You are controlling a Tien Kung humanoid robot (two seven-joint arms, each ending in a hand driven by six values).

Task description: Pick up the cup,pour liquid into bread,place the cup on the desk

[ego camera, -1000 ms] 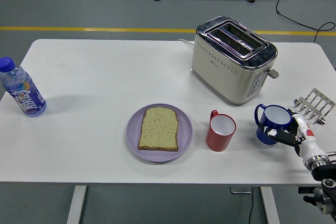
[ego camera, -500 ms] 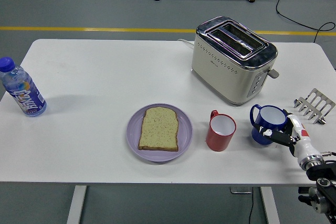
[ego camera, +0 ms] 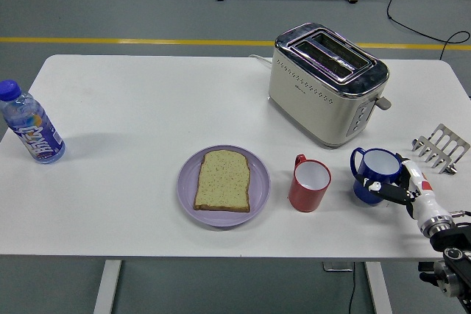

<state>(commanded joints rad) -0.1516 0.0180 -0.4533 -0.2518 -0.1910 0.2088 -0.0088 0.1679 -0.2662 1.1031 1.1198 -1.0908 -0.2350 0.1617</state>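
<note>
Blue cup upright at table's right (handle facing left); bread slice flat on purple plate.

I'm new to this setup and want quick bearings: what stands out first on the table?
A cream toaster stands at the back, just right of centre, and a slice of bread lies on a purple plate at the centre front. Right of it stand a red cup and a blue cup, where the right hand touches the blue one.

Right hand grips blue cup on white counter, beside red cup; bread lies on purple plate.
</note>
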